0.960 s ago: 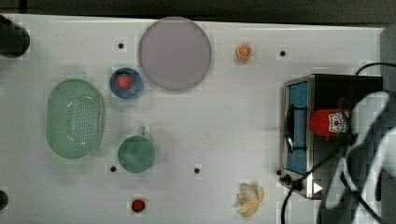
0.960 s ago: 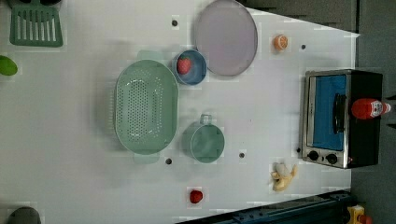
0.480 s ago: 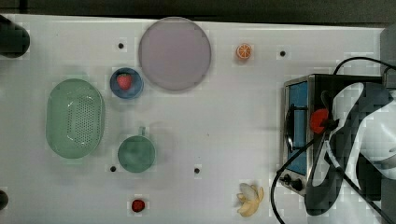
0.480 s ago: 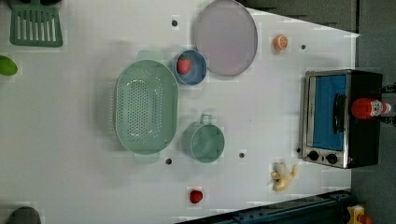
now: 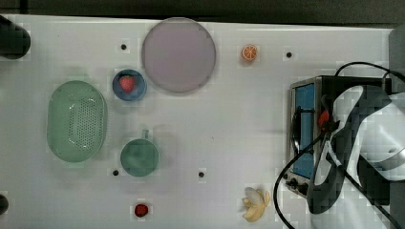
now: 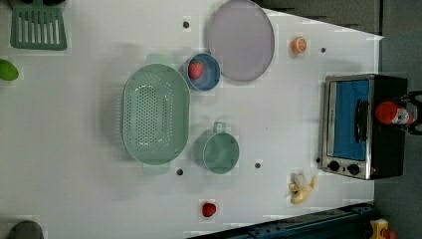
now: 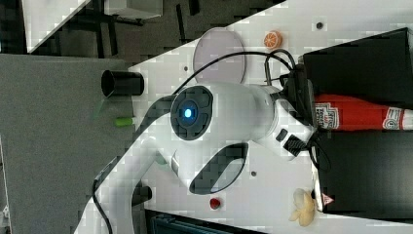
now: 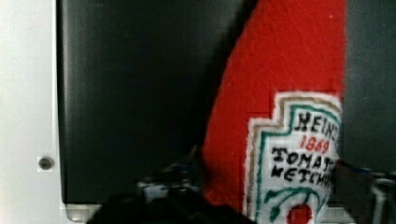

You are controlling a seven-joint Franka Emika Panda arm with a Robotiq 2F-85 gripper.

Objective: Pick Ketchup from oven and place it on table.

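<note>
Work surface: a large white table with small dark round holes. In the left view, dark grey floor lies past the table's right edge and a blue frame runs along the bottom edge.

Items on the table, top view:
- grey round plate near the top edge
- blue bowl holding a strawberry, touching the plate's lower left rim
- green colander toward the top view's left
- green cup just right of the colander
- second strawberry near the bottom edge
- orange half right of the plate
- peeled banana near the bottom edge, just left of the oven
- black cylinder at the top left corner

In the left view, a green spatula and a lime lie at the left margin.

The oven stands at the table's right edge in the left view, door shut. A wide bare strip of table separates it from the cup and plate.

The Ketchup lies on its side on the oven's black top, cap pointing to the right view's right.

The gripper sits at the bottle's base end. In the wrist view the fingers stand on either side of the labelled body, close to it; whether they press on it or remain released cannot be told
</note>
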